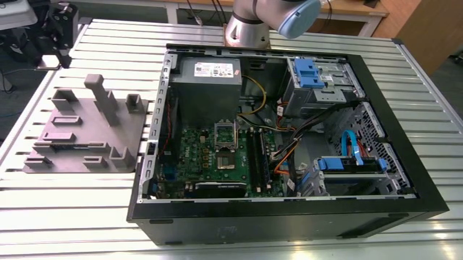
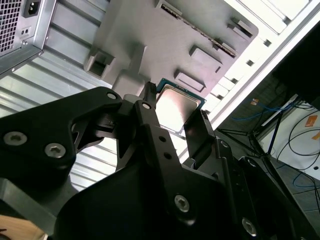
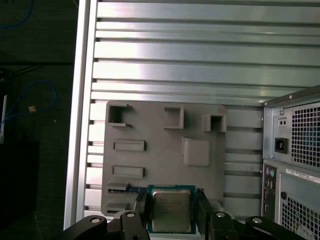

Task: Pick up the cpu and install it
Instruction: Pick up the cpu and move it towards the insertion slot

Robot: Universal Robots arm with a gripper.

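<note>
The cpu (image 3: 171, 210), a flat square chip with a shiny metal top and a green rim, sits between the two black fingers of my gripper (image 3: 171, 200). The gripper is shut on its opposite edges. It hangs well above the grey plastic fixture (image 3: 160, 165), over the fixture's edge. In the second wrist view the cpu (image 2: 176, 107) again sits in the gripper (image 2: 175, 104), with the fixture (image 2: 165, 35) far behind it. In the exterior view the open computer case (image 1: 289, 216) holds a green motherboard with a metal-framed socket (image 1: 226, 160) near its middle.
The fixture (image 1: 87, 130) with upright blocks lies on the slatted metal table (image 1: 72, 195) at the exterior view's left of the case. Inside the case are a power supply (image 1: 208, 81), blue drive brackets (image 1: 307, 73) and loose cables (image 1: 289, 141). The arm's base (image 1: 250, 27) stands behind the case.
</note>
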